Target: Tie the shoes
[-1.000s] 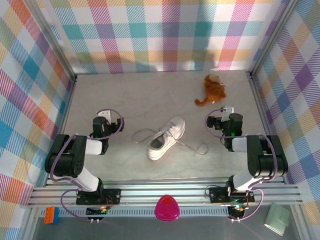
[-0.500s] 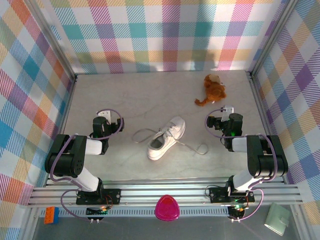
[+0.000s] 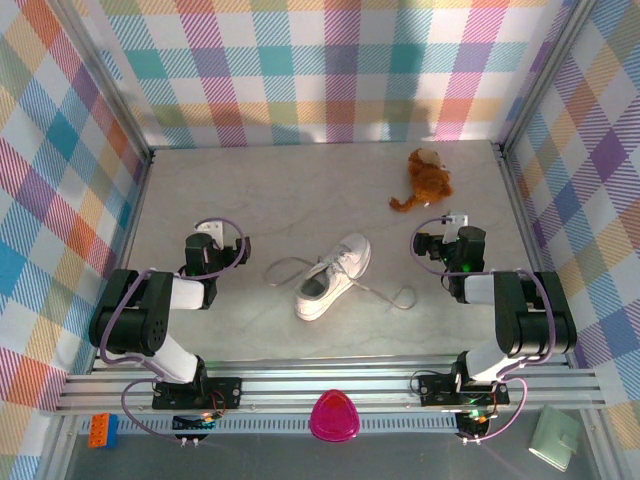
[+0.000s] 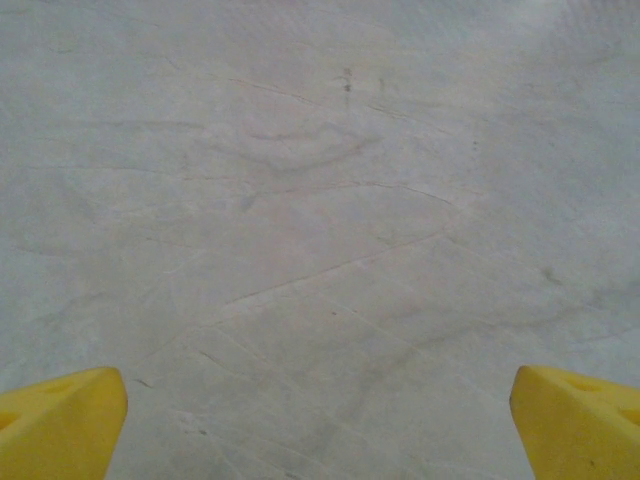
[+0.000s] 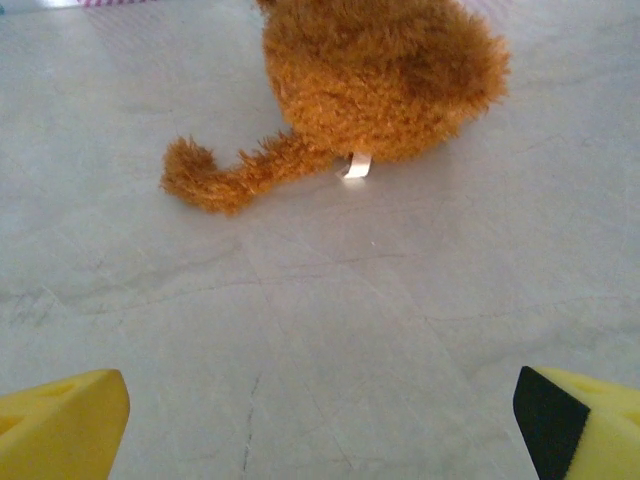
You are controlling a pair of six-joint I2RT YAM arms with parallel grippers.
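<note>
The white sneaker (image 3: 333, 277) lay central on the tabletop (image 3: 250, 190), laces (image 3: 285, 268) loose, long axis diagonal, toe toward the far-right corner. The left gripper (image 4: 320, 425) and right gripper (image 5: 320, 420) stood wide open, empty.

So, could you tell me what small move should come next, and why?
Probably swing the left gripper toward the lace loop lying on the table left of the sneaker. The laces lie loose and untied, both grippers are open and apart from it, and the right gripper faces the plush toy instead.
</note>
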